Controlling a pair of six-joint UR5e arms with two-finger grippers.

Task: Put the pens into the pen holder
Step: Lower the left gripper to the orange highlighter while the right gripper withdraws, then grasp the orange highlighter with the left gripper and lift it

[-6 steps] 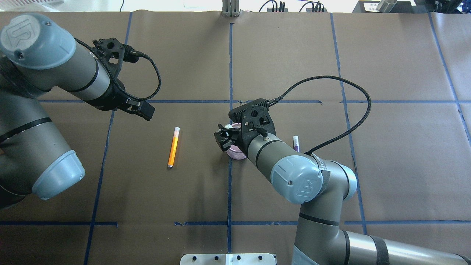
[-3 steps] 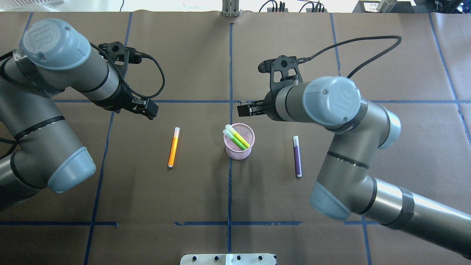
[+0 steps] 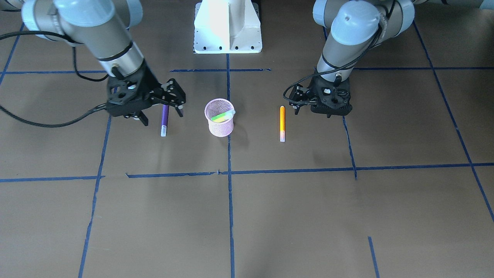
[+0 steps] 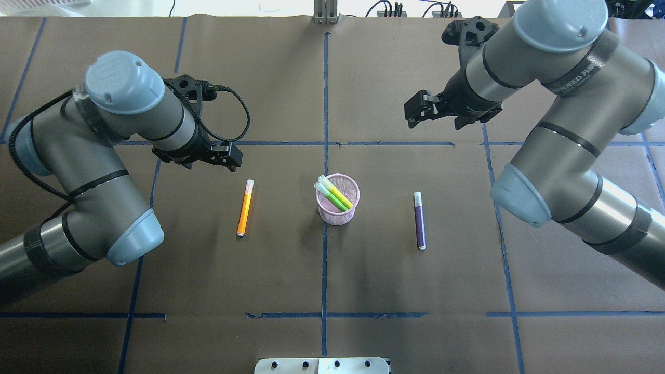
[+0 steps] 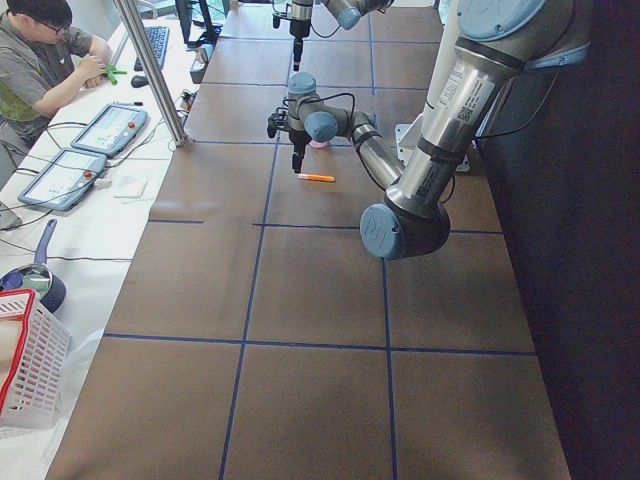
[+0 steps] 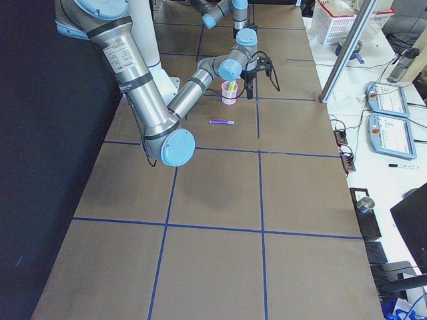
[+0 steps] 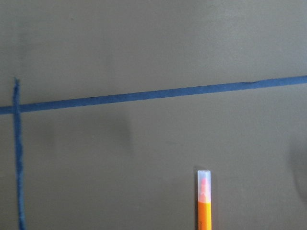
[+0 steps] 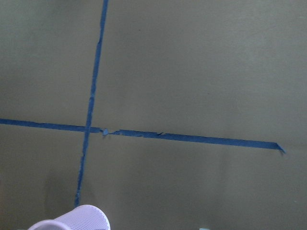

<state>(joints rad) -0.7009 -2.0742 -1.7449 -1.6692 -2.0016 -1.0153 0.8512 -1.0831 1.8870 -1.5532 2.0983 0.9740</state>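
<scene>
**Table** (image 4: 363, 283): brown paper top, marked into a grid with blue tape (image 4: 324, 270).

**Pen holder** (image 4: 336, 214): pink wire-mesh cup. It stands upright about the centre of the tabletop, on the tape line that runs from the robot's edge to the far edge. It holds two pens.

**Green pen** (image 4: 332, 199) and **yellow-green pen** (image 4: 341, 196): both are inside the holder, side by side and leaning. Their pale cap ends stick out over the rim on the side toward the table's left end.

**Orange pen** (image 4: 244, 210): lies flat on the paper between the holder and the left end, well apart from the holder. It is roughly parallel to the centre tape line, with its pale cap toward the far edge. Nothing touches it.

**Purple pen** (image 4: 420, 223): lies flat between the holder and the right end, well apart from the holder. It is turned the same way, cap toward the far edge. Nothing touches it.

**Left gripper** (image 4: 235, 158): hangs clear of the table, near the orange pen's cap end, on the far-edge and left-end side of it. The jaws look parted with nothing between them. Its wrist view shows only the pen's cap end and tape.

**Right gripper** (image 4: 410, 115): is raised above the table on the far-edge side of the purple pen. The jaws are spread and empty. Its wrist view catches the holder's rim at the bottom.
</scene>
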